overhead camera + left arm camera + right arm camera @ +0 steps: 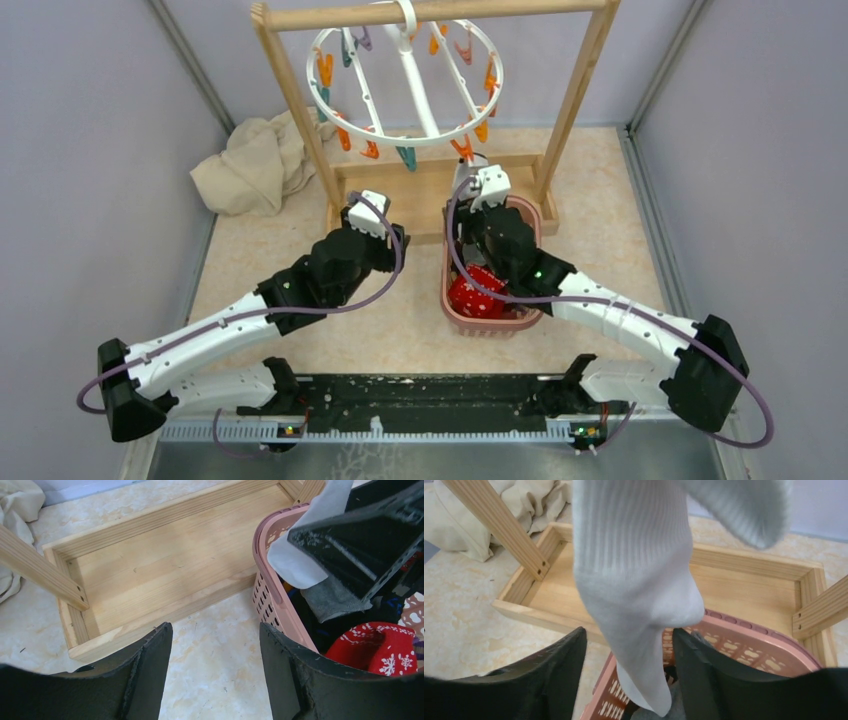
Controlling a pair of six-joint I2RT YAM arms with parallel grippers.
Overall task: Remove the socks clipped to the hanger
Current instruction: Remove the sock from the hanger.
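Note:
The white ring hanger (420, 143) hangs from the wooden rack, one orange clip holding a white sock, the other clips dangling bare. The white sock (634, 555) hangs down from above, its toe between the fingers of my right gripper (629, 632), which stands open over the pink basket's far rim. In the left wrist view that white sock (300, 560) drapes beside the right gripper. A red sock with white pattern (475, 292) and a grey sock (330, 600) lie in the basket. My left gripper (215, 630) is open and holds nothing, well above the table left of the basket.
The pink lattice basket (495, 325) stands against the wooden rack's base tray (150, 565). The rack's uprights and top bar (430, 12) frame the hanger. A crumpled beige cloth (250, 165) lies at the back left. Grey walls close in both sides.

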